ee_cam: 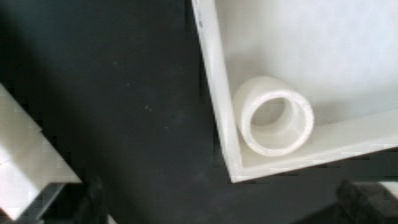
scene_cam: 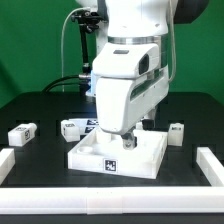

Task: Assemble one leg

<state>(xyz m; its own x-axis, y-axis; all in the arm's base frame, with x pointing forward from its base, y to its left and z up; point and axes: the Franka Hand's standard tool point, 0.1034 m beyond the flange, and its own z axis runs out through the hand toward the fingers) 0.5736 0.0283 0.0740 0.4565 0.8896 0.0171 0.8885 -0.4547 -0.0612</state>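
A large white square tray-like piece (scene_cam: 95, 155) with a tag on its front wall lies mid-table. In the wrist view its corner (ee_cam: 302, 40) shows a round white socket (ee_cam: 278, 118). My gripper (scene_cam: 128, 140) hangs low by the tray's front right corner. In the wrist view the gripper (ee_cam: 214, 203) has its dark fingertips (ee_cam: 50, 202) far apart at the picture's edge, with nothing between them. Small white tagged legs lie on the black table: one (scene_cam: 22, 131) at the exterior view's left, one (scene_cam: 70, 127) behind the tray, one (scene_cam: 176, 131) at the right.
White raised rails edge the table at the exterior view's left (scene_cam: 6, 162) and right (scene_cam: 212, 166). A white strip (ee_cam: 25, 140) shows beside the tray in the wrist view. A tagged white board (scene_cam: 91, 124) lies behind the tray, partly hidden by the arm.
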